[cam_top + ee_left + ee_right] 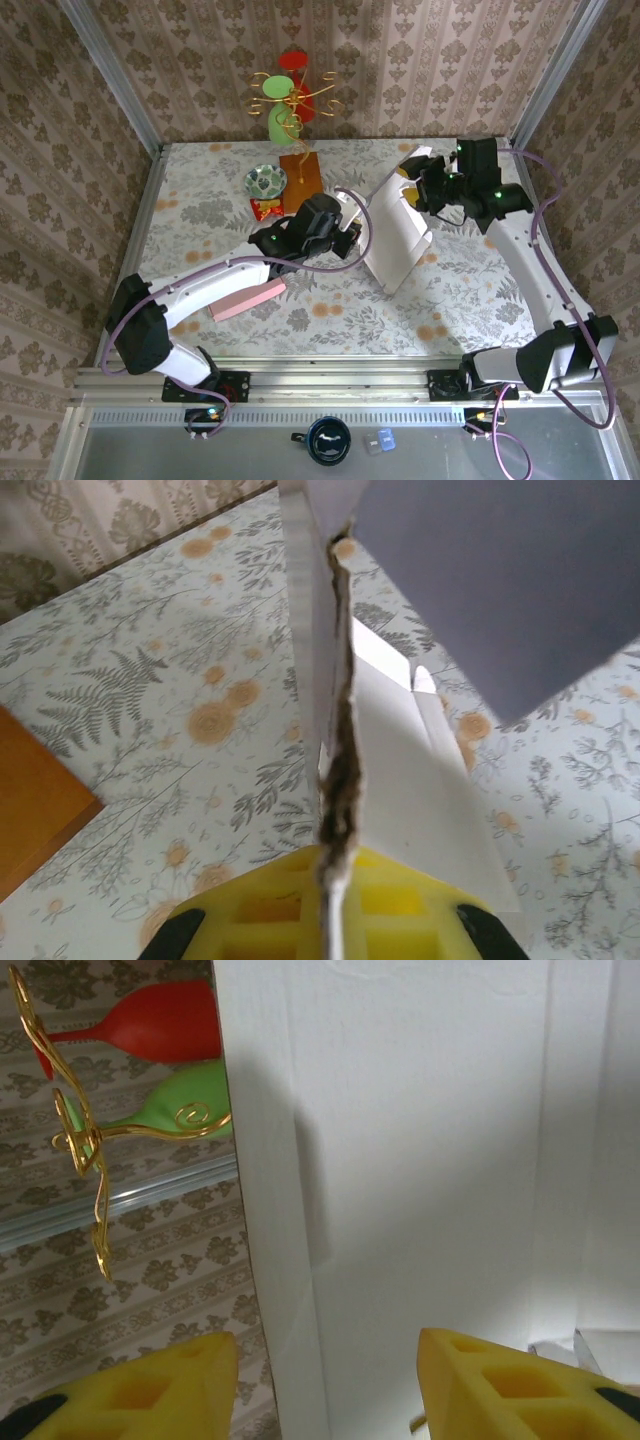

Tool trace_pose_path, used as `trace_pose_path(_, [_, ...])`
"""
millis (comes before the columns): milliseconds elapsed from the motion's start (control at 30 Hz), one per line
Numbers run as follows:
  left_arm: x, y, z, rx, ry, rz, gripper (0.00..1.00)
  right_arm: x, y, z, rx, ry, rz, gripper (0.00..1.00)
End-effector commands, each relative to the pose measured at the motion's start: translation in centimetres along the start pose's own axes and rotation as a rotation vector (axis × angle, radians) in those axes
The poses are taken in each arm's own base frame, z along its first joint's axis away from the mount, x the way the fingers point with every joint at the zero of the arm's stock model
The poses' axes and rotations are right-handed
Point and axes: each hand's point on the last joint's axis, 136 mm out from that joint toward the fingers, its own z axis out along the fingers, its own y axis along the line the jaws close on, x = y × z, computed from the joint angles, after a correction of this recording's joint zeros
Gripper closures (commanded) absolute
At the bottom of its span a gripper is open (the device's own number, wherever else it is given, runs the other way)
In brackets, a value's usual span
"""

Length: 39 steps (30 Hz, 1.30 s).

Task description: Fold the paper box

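Observation:
The white paper box [398,238] stands partly unfolded right of the table's middle, tilted, with flaps loose. My left gripper [350,233] holds its left edge. In the left wrist view the yellow fingers [260,920] are pressed together on the torn cardboard edge of the paper box [400,770], so the left gripper [338,910] is shut on it. My right gripper [418,190] is at the box's upper end. In the right wrist view its gripper [325,1385] stands open. A white panel of the paper box [430,1160] lies between the spread yellow fingers [170,1390], untouched by either.
A pink flat piece [250,298] lies under the left arm. At the back left are an orange-brown board [303,173], a small patterned bowl [265,180], a red packet [266,208] and a gold stand holding red and green glasses [290,95]. Patterned walls close off the table's sides and back.

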Motion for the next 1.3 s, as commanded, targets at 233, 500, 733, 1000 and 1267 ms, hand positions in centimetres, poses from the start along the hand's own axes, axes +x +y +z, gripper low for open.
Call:
trace_pose_path(233, [0.0, 0.3, -0.4, -0.03, 0.01, 0.016, 1.0, 0.3, 2.4, 1.7, -0.04, 0.02, -0.03, 0.54])
trace_pose_path(500, [0.1, 0.3, -0.5, -0.018, 0.004, 0.027, 1.0, -0.2, 1.6, 4.1, -0.011, 0.053, -0.009, 0.64])
trace_pose_path(733, [0.3, 0.7, -0.8, -0.013, 0.008, 0.02, 1.0, -0.3, 1.5, 4.1, -0.006, 0.053, -0.005, 0.75])
trace_pose_path(1000, [0.4, 1.1, -0.9, -0.009, 0.012, 0.017, 1.0, -0.5, 1.1, 4.2, -0.002, 0.055, 0.003, 0.83])
trace_pose_path(1267, [1.0, 1.4, -0.8, -0.009, 0.023, 0.009, 1.0, -0.3, 1.3, 3.6, -0.011, 0.058, 0.008, 0.8])
